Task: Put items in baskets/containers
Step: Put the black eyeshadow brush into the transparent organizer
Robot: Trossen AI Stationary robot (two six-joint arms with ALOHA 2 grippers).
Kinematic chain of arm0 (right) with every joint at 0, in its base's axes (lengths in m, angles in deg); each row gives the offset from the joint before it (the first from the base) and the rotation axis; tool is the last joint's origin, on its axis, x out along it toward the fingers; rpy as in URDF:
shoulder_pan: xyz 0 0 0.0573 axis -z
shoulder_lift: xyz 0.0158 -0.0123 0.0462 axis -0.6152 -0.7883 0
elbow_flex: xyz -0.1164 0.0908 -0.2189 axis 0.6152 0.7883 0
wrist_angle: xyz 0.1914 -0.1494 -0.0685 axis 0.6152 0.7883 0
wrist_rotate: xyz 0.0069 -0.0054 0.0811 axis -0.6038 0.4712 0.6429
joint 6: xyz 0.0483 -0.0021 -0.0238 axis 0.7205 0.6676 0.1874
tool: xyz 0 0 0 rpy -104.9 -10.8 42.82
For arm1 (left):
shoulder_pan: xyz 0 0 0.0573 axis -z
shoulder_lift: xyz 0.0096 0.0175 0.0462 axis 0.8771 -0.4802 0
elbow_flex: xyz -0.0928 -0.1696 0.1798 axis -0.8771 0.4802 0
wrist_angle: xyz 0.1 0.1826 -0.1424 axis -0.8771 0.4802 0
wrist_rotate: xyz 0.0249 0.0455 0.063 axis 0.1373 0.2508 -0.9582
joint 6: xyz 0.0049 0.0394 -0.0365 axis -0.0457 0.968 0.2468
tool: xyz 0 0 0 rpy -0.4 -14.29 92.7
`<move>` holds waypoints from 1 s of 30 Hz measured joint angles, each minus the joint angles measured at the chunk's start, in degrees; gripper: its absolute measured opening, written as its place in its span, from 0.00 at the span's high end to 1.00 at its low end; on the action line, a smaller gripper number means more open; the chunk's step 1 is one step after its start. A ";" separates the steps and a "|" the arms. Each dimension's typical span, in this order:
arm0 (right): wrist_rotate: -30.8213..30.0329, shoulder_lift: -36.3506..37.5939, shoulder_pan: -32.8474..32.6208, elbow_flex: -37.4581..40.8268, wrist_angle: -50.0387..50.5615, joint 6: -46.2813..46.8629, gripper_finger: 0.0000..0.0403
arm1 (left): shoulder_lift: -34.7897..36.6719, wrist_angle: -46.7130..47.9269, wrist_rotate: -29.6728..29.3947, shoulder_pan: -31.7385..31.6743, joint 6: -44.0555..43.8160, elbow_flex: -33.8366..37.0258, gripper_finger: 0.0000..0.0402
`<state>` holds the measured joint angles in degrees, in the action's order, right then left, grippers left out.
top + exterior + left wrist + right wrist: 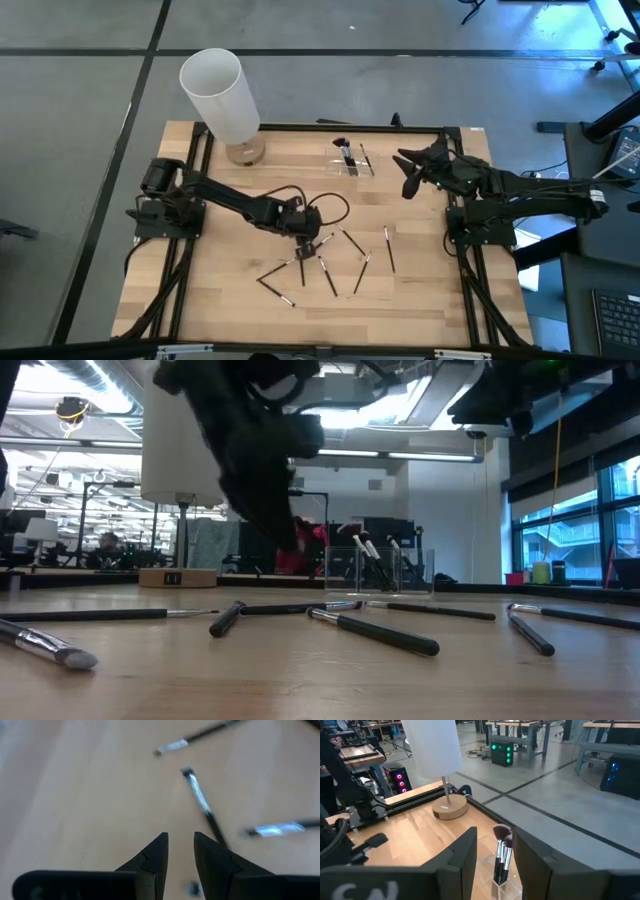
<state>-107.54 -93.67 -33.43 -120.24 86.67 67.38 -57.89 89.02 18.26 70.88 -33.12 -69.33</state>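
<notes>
Left gripper low at table centre, fingers parted, empty; right gripper raised, parted

We see black brushes scattered across the wooden table. Behind them stands a clear organizer holding more brushes, upright.

Both arms are showing as dark, near-black jointed limbs, built of slim tubular links joined by chunkier rounded housings. The left arm is trailing a thin black cable that is looping out in a round arc near its wrist. The right arm is looking bulkier toward its base, with black cables running off behind it. The left pincer is showing two matte black wedge-shaped fingers, each notched on its outer edge. The right pincer is showing broad, flat black fingers, with pale lettering on the body below.
</notes>
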 joint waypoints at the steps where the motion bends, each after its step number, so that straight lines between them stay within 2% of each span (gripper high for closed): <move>1: 0.00 0.00 0.02 0.00 0.02 -0.02 0.69 | 0.55 1.05 1.38 0.17 -0.81 -0.02 0.78; 4: -0.16 -0.07 0.02 0.00 -0.01 -0.02 0.69 | 0.87 2.68 1.09 0.93 -2.95 0.00 0.78; 8: -0.20 -0.05 0.02 0.00 -0.98 -0.03 0.69 | -0.43 -3.95 -4.58 1.23 -5.33 -0.09 0.78; 12: -0.20 -0.07 0.02 0.00 -1.54 -0.08 0.69 | -3.69 -11.92 -2.83 1.18 -4.07 -0.03 0.78; 15: -0.20 -0.07 0.02 0.00 -1.70 -0.30 0.69 | -5.48 -14.57 -2.42 1.28 -3.01 0.00 0.78; 30: -0.17 -0.07 0.04 0.00 -1.71 -0.22 0.69 | -7.57 -17.13 -2.17 1.78 -1.85 -0.09 0.78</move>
<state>-107.72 -93.74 -33.39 -120.24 84.96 67.16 -65.47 71.89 16.09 72.66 -34.97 -69.42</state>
